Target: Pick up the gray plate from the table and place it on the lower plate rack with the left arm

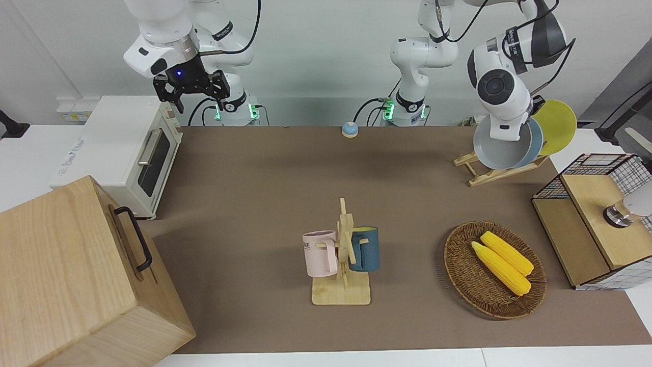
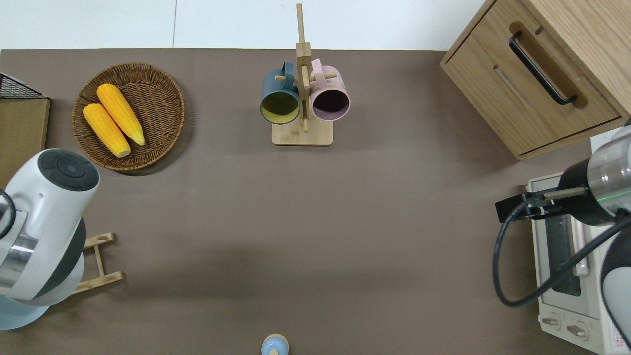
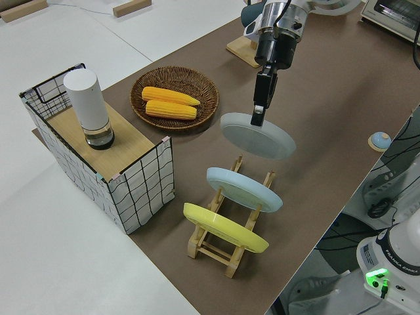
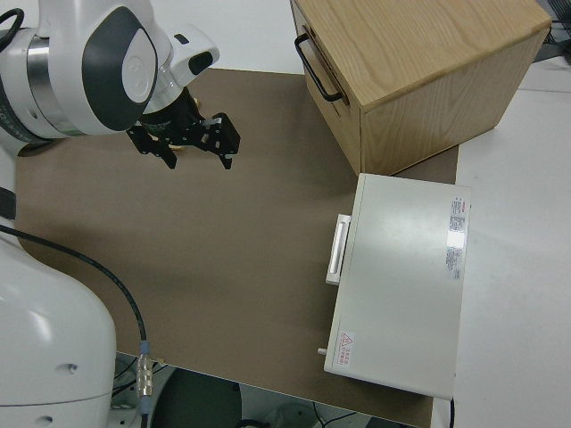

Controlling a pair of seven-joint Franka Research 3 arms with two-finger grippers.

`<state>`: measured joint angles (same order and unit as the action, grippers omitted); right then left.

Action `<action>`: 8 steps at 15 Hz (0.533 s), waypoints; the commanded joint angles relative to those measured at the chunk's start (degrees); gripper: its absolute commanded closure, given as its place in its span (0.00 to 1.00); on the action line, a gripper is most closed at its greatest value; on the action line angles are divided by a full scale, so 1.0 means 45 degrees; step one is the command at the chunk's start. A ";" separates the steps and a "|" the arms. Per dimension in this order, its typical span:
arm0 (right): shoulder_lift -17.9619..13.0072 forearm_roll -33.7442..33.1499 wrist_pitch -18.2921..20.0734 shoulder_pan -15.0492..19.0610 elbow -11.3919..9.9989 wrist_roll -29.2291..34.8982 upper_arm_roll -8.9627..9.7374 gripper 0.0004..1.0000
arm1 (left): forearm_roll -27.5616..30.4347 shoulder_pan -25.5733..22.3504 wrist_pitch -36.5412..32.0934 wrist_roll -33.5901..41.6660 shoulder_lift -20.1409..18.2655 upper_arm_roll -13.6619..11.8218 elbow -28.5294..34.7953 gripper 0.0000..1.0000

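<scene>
My left gripper (image 3: 257, 118) is shut on the rim of the gray plate (image 3: 259, 136), which hangs tilted in the air. The gray plate (image 1: 496, 148) is over the end of the lower plate rack (image 3: 230, 259) that points toward the table's middle. Whether it touches the rack (image 1: 489, 176) I cannot tell. A light blue plate (image 3: 243, 189) and a yellow plate (image 3: 223, 228) stand in the rack's other slots. In the front view the left arm's wrist hides the gripper. The right arm is parked, its gripper (image 1: 191, 92) open and holding nothing.
A wicker basket (image 1: 458, 265) holding two corn cobs and a wire basket (image 1: 631, 171) with a white cylinder sit toward the left arm's end. A mug stand (image 1: 344, 255) with a pink and a blue mug is mid-table. A toaster oven (image 1: 132, 153) and wooden cabinet (image 1: 66, 275) are at the right arm's end.
</scene>
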<state>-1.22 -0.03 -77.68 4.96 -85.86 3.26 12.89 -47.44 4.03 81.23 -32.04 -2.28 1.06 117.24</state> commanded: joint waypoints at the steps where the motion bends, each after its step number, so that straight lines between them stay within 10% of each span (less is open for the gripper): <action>1: -0.0060 0.0045 0.0192 0.0188 0.0077 -0.0041 0.0084 0.01 | -0.0317 0.0062 -0.0141 -0.0984 0.0175 0.0272 0.0489 1.00; 8: -0.0060 0.0045 0.0192 0.0188 0.0077 -0.0041 0.0084 0.01 | -0.0200 0.0082 -0.0141 -0.2740 0.0759 0.0778 0.0685 1.00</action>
<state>-1.22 -0.03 -77.68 4.96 -85.86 3.26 12.89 -47.45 4.10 81.23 -40.76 -0.07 3.54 119.73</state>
